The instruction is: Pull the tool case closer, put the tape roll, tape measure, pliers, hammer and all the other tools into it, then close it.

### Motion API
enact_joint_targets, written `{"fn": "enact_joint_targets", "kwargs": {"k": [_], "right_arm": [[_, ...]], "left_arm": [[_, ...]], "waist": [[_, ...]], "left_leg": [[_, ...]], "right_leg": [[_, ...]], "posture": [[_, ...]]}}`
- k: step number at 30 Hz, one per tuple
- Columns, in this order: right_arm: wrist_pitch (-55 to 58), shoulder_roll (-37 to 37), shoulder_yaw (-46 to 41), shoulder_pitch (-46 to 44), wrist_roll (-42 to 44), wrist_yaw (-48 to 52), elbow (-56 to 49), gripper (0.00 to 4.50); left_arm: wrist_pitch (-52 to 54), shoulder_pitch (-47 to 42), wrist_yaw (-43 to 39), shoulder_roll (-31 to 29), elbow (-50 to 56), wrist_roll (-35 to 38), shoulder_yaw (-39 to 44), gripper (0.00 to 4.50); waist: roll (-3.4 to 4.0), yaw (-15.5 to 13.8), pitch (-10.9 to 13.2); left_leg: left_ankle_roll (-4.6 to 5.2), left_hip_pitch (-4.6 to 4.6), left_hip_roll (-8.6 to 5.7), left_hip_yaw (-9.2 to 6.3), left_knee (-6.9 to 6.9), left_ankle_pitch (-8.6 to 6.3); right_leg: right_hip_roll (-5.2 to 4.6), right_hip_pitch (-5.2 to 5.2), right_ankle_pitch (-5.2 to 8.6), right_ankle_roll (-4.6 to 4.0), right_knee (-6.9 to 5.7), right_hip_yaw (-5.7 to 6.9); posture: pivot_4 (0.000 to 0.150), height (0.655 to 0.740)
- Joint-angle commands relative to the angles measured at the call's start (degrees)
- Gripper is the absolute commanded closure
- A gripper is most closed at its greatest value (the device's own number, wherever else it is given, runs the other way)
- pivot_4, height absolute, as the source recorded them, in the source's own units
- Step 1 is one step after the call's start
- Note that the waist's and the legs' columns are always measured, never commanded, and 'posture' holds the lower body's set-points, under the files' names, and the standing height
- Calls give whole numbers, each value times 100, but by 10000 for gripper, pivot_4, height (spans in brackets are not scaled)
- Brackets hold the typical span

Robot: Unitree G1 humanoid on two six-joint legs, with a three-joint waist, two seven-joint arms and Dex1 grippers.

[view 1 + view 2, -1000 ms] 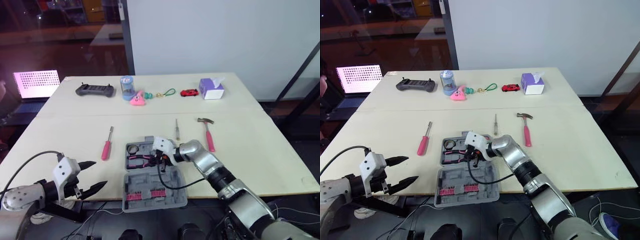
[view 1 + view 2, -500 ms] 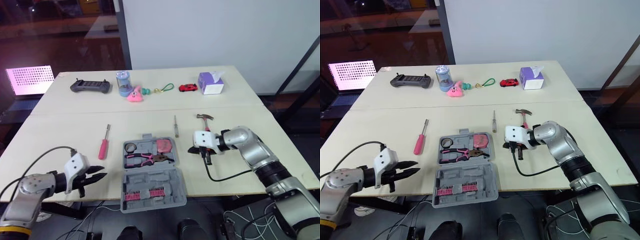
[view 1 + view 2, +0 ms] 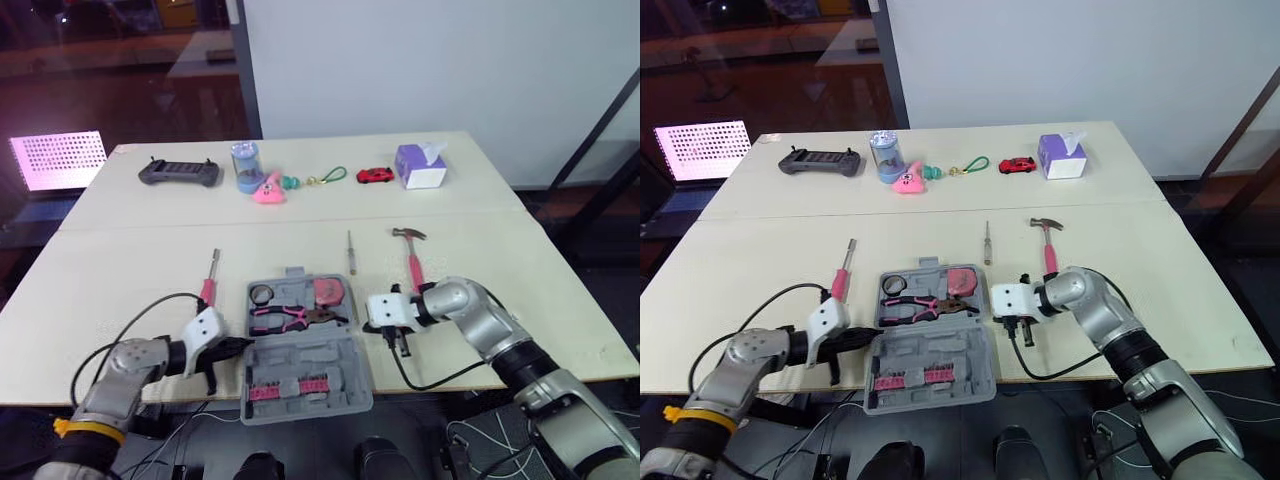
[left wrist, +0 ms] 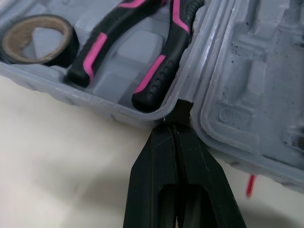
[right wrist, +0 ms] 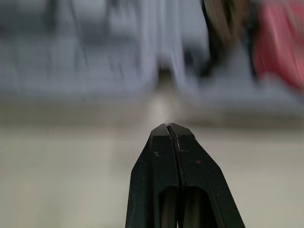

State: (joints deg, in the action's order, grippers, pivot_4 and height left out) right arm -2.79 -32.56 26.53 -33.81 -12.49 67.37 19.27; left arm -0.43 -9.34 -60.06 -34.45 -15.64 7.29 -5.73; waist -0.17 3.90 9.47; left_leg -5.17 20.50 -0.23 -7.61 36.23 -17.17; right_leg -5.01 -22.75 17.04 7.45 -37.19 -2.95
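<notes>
— So, where is the tool case (image 3: 300, 358) sitting?
— It is lying open at the front edge of the table (image 3: 520, 290), about midway along it. The lid half is lying nearest that edge and the tray half is sitting behind it.
— Is anything lying in the tray?
— Yes. The tape roll (image 4: 19, 31) is sitting in its far left corner and the pliers (image 4: 156, 76) are lying across the middle. The pink tape measure (image 3: 328, 292) is resting in the far right corner.
— What is the left gripper (image 4: 172, 135) doing?
— It is touching the case's left side with its tip, right at the seam where the two halves are joining. Its fingers (image 4: 152, 180) are pressing flat together and gripping nothing.
— And the right gripper (image 5: 171, 129)?
— It is hanging just beside the case's right side, apart from it. Its fingers (image 5: 156, 166) are likewise pinching together with nothing between them.
— Which tools are lying outside the case?
— The hammer (image 3: 413, 268) is lying behind the right gripper, its pink handle pointing toward the front edge. A pink-handled screwdriver (image 3: 208, 290) is lying left of the case. A slim grey screwdriver (image 3: 350, 252) is lying behind the case, between it and the hammer.
— And along the far edge?
— A game controller (image 3: 178, 173), a red toy car (image 3: 376, 176) and a purple tissue box (image 3: 420, 170) are sitting in a row, well apart from the case
</notes>
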Motion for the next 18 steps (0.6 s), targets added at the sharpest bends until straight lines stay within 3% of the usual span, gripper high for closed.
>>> {"fn": "enact_joint_targets", "kwargs": {"k": [1,11,18], "right_arm": [[143,214,15,34,78,-49,-375,45000],[514,598,-14,-77,-12,-334,-316,45000],[389,930,-88,-596,-148,-593,626,45000]], "left_arm": [[17,-132,24,155,84,-26,-148,44701],[370,-267,192,235,120,94,148,44701],[274,-786,337,267,-510,-44,224,44701]], "waist": [[0,-21,0],[0,-27,-1],[-1,10,-1]], "left_leg": [[0,-1,0,0,1,0],[-1,-16,0,-2,4,1],[-5,-12,0,-5,4,4]], "right_leg": [[-1,2,0,0,1,0],[1,14,0,0,-5,1],[3,7,-1,-1,-9,2]], "posture": [[1500,7400],[1500,7400],[1500,7400]]}}
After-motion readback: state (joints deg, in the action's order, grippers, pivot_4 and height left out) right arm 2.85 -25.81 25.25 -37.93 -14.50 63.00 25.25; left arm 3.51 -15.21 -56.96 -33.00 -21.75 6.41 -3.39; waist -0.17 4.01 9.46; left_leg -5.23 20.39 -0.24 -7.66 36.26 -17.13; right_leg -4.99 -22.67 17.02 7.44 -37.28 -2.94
